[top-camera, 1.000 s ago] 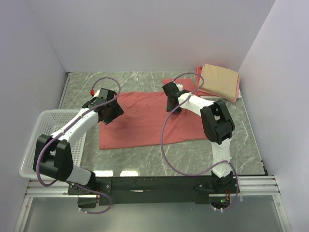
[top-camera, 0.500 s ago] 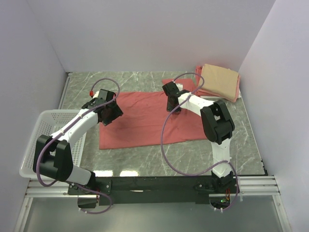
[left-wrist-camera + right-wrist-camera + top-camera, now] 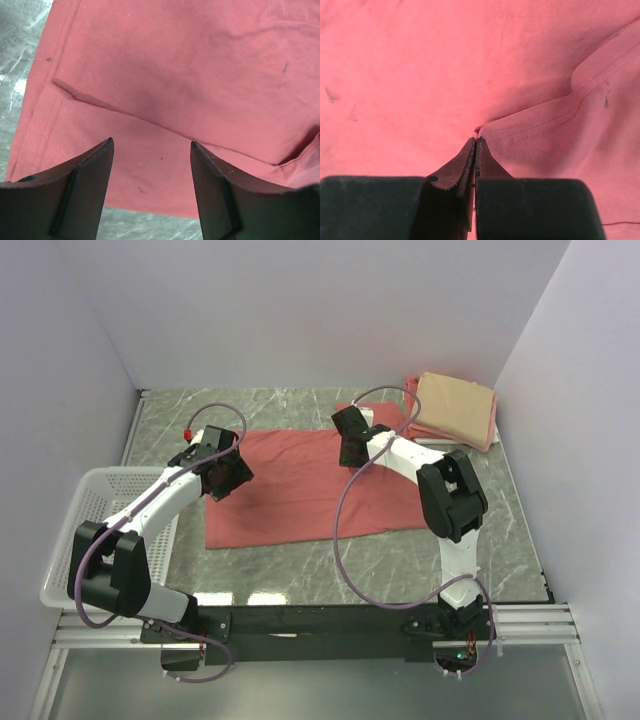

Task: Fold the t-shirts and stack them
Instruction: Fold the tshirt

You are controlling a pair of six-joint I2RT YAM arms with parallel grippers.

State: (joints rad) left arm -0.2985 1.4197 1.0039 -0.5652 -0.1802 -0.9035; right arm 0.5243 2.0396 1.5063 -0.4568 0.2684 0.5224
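Pinching: right gripper [image 3: 476, 141] pressed closed, seems to nip the stitched hem fold of the salmon-red t-shirt [image 3: 290, 495] right at its tips.
left gripper [image 3: 151, 145]: jaws wide apart, nothing held; cloth directly beneath, diagonal crease just ahead.
Shirt axis: runs across, from one gripper to the other.
Nearer arm: right, likely leads the fold.
Stack: tan t-shirt [image 3: 457, 407] well beyond the right fingers.
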